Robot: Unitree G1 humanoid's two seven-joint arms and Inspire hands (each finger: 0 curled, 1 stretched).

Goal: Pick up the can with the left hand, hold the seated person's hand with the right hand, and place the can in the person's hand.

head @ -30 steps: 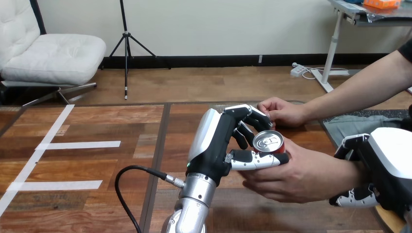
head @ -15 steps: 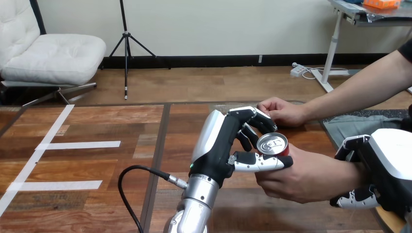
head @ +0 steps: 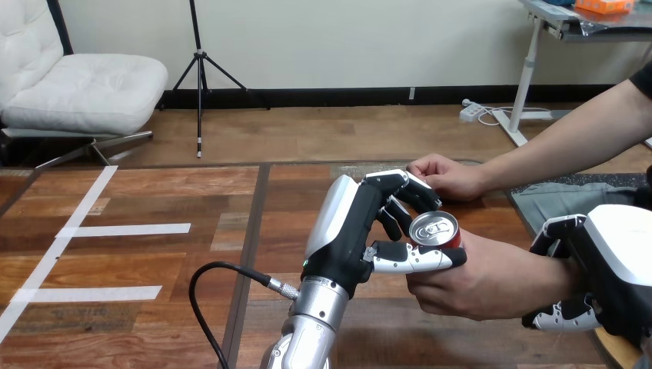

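Note:
A red can (head: 436,229) with a silver top stands upright in my left hand (head: 347,231), whose fingers and thumb are curled round it. The person's hand (head: 480,278) is wrapped round the can from the side, its fingers closing against the can's lower part. My right hand (head: 617,255) is at the right edge, with fingers over and thumb under the person's wrist, curled round it. The person's other hand (head: 446,176) rests as a loose fist on the table just behind the can.
White tape strips (head: 127,229) mark the wooden table (head: 154,192) at the left. A black cable (head: 206,296) loops from my left forearm. A grey cloth (head: 557,197) lies at the table's right side.
My left hand has carried the can a little to the right, deeper into the person's palm. The person's fingers have closed up around the can's base. My right hand has stayed put.

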